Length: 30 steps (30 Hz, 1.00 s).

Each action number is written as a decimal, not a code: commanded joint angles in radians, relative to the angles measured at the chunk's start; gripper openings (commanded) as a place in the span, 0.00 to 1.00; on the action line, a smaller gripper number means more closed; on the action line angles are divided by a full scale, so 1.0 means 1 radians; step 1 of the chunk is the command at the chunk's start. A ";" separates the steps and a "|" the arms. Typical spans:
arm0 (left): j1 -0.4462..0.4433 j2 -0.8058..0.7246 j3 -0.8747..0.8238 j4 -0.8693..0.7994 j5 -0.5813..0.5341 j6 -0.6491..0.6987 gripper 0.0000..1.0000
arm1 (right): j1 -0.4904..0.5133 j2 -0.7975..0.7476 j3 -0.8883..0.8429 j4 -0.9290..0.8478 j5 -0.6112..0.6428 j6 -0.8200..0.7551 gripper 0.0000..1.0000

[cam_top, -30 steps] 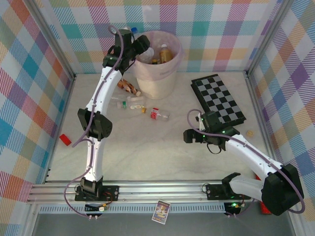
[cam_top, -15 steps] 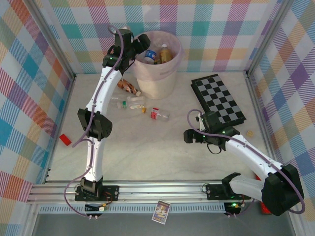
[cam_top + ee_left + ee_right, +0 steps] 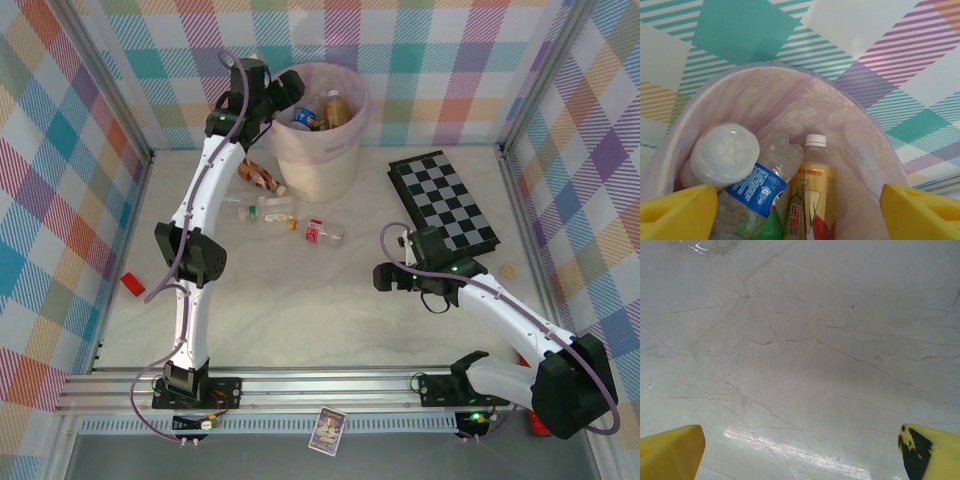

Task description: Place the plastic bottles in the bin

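Plastic bottles [image 3: 322, 233] in two lots: some inside the bin [image 3: 322, 172] at the far edge of the table [image 3: 300, 320], a blue-labelled bottle [image 3: 757, 187] among them, others lying on the table just in front and to the left of it. Over the bin's rim, left gripper [image 3: 287, 90], jaws spread and empty. Low over bare table near the checkerboard [image 3: 445, 205], right gripper [image 3: 385, 278], jaws likewise spread, pinching nothing.

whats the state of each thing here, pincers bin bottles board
left pincer, open, empty, over the bin
right pincer, open, empty, above bare table
bin, upright, bagged, part full
yellow-label bottle, in the bin, capped
blue-label bottle, in the bin
red-label bottle, on its side on the table
checkerboard, flat on the table
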 commanded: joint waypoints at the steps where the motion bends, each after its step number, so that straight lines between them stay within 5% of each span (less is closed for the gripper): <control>1: 0.015 -0.155 -0.061 -0.003 -0.017 0.043 0.85 | 0.006 -0.007 0.016 -0.010 -0.008 0.003 0.99; 16: 0.272 -0.614 -0.916 0.225 0.026 -0.104 0.88 | 0.007 0.008 0.020 -0.005 -0.018 0.001 0.99; 30: 0.356 -0.569 -1.370 0.518 0.159 -0.410 0.84 | 0.011 -0.005 0.015 -0.027 -0.002 0.011 0.99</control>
